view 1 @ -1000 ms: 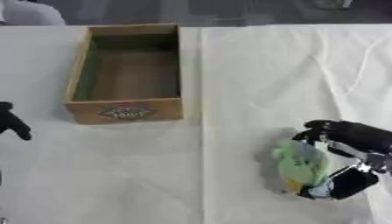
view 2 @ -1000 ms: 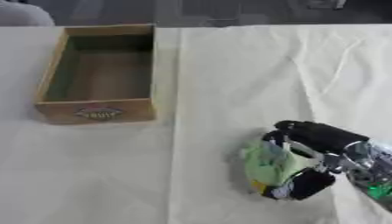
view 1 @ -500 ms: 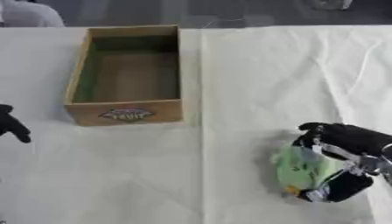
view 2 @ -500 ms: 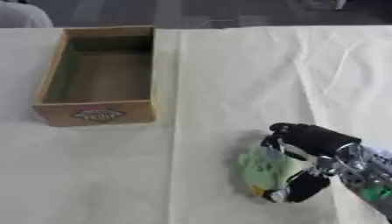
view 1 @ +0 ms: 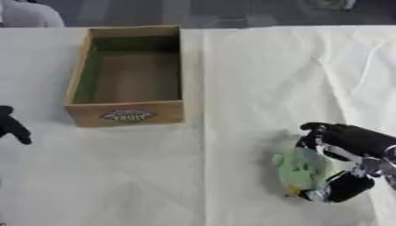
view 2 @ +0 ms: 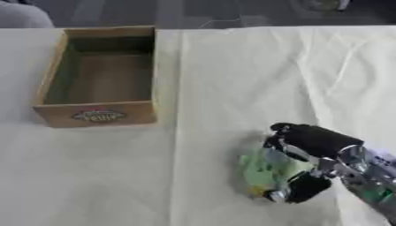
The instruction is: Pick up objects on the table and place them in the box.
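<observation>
Green soft object [view 1: 300, 167], lying on the cloth-covered table [view 1: 232, 88] and being closed on by the right hand [view 2: 313, 145]: fingers curling over its far edge, thumb tucking under its near edge, so clamping on it, though not yet lifting, judging by the contact with the cloth. Grasping step, seemingly. Next calling for raising it while gripped, then carrying it well away from the fingers, up and leftward, to the empty wooden box [view 1: 127, 75]. Left hand [view 1: 12, 126] idling at the left edge, fingers pointing down, looking relaxed.
</observation>
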Motion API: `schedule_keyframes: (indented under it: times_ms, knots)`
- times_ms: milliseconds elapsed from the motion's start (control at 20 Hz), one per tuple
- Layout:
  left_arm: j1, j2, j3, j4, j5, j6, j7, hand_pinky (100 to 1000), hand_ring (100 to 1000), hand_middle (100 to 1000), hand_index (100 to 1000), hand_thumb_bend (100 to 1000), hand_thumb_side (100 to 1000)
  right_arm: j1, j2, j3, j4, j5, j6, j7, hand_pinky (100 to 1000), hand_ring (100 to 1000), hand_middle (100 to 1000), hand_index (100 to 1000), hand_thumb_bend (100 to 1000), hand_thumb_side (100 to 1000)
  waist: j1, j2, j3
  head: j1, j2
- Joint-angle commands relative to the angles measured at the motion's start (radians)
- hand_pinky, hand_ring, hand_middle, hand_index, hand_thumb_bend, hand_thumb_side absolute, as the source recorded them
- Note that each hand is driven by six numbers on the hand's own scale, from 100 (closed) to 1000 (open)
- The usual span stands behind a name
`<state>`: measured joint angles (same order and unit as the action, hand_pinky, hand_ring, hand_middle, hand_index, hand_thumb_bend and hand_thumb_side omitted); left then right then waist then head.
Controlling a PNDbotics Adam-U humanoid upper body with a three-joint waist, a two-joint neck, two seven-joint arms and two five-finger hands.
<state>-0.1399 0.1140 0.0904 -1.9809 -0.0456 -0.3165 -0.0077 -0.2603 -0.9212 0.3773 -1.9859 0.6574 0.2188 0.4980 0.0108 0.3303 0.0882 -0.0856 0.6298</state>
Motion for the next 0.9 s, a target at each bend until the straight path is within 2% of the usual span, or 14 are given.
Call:
schedule_keyframes:
  times_ms: [50,450,650,900]
  knots:
    - [-0.002,0.01,-0.001,-0.019,-0.002,-0.001,-0.002,313,396,402,620,100,992,-0.012,-0.02,-0.011,-0.014,-0.013,-0.002,-0.021,882,1000,391,656,354,405,-0.001,-0.014,-0.002,0.0,-0.014]
    - [-0.002,0.011,-0.001,-0.019,-0.003,0.0,-0.004,313,397,402,619,100,988,-0.05,-0.039,-0.037,-0.014,-0.032,-0.029,-0.086,882,1000,373,638,231,396,-0.003,-0.017,-0.004,0.003,-0.02]
    - [-0.001,0.011,-0.001,-0.019,-0.002,0.0,-0.004,313,397,402,619,100,986,-0.082,-0.045,-0.056,-0.014,-0.046,-0.034,-0.123,881,1000,361,626,110,370,-0.003,-0.018,-0.002,0.004,-0.023]
    - [0.001,0.01,-0.002,-0.019,-0.002,-0.001,-0.005,312,397,402,618,100,984,-0.132,-0.049,-0.084,-0.014,-0.055,-0.027,-0.173,873,1000,349,610,100,395,-0.002,-0.019,0.001,0.005,-0.026]
